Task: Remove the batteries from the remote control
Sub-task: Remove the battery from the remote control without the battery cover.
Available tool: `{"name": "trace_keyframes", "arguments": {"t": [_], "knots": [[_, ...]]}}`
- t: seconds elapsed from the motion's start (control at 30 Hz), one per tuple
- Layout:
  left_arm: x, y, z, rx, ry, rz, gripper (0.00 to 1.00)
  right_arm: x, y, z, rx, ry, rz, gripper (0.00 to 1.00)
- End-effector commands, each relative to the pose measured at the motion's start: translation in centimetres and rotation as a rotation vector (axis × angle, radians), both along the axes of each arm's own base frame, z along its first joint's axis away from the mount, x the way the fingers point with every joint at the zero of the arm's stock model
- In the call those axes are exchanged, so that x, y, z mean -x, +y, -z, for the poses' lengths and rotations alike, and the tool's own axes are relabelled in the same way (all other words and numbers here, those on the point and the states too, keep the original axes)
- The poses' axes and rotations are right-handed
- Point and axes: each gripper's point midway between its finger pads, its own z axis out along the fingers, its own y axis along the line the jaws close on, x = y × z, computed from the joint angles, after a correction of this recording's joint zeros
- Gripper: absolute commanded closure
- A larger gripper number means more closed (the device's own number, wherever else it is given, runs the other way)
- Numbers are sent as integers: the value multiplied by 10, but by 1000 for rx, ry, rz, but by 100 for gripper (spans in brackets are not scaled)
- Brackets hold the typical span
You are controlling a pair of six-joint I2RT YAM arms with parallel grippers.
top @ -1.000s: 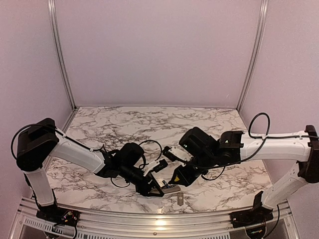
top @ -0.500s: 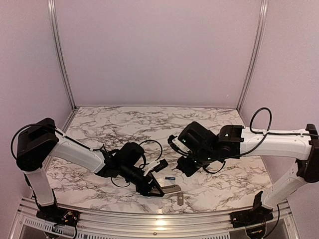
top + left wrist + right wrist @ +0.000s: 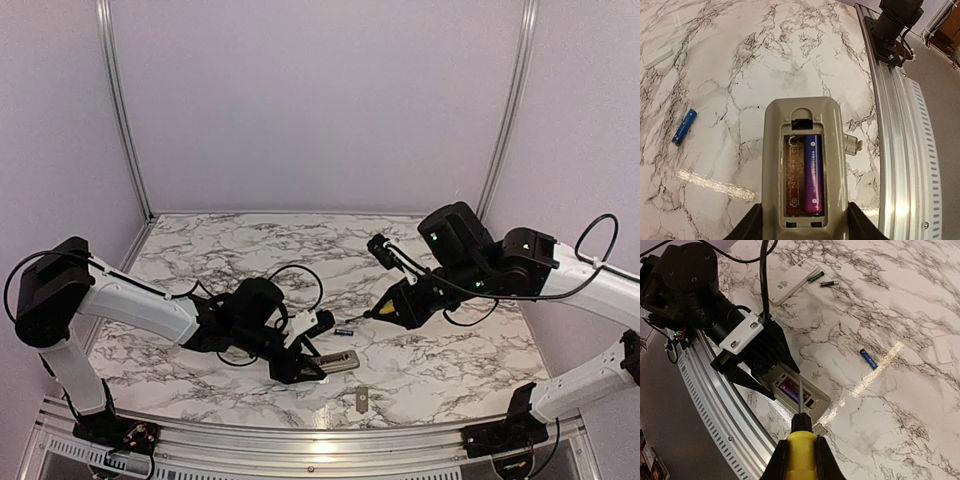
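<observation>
— Remote (image 3: 802, 130) position on the desk (image 3: 250, 250)?

— Close to the near edge, about at its middle, with the battery bay facing up. The left tool (image 3: 805, 227) is clenched on it, one finger on each long side.

— Batteries?

— One battery (image 3: 813, 172) lies in the right slot of the open bay, purple-blue with a metal end. The slot beside it shows its brown floor and a spring. A second battery (image 3: 343, 331) lies loose on the marble, just beyond the remote toward the far edge and apart from it.

— And the right tool (image 3: 800, 460)?

— It is raised over the desk, right of the middle, gripping the yellow handle of a screwdriver (image 3: 801, 437). The shaft slants down toward the left, and its tip is in the air, well clear of the loose battery. They do not touch.

— Anything else near the remote?

— A small grey cover plate (image 3: 361, 399) lies flat between the remote and the near edge. In the right wrist view, a white remote (image 3: 795, 277) and two more dark cells (image 3: 816, 276) lie further out on the desk.
</observation>
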Motion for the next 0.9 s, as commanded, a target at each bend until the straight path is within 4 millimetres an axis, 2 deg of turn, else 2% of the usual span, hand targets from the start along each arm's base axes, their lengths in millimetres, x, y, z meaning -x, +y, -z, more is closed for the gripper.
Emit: {"name": "trace_keyframes", "arguments": {"t": [0.0,0.17,0.33,0.53,0.7,0.87], "knots": [[-4,1,-17,24,-302,87,100,35,9,-12,-88,96,-185,100],[-12,4,-19,-9,-496,120,100,49,12,0,-83,172,-275,100],[-26,6,-30,-32,-654,123,100,46,14,15,-37,205,-314,100],[-30,9,-48,-28,-778,149,100,41,22,26,-1,219,-344,100],[-29,15,-52,-57,-832,175,100,28,32,24,8,188,-334,100],[-27,21,-49,-85,-849,203,100,16,39,10,-26,136,-309,100]]}}
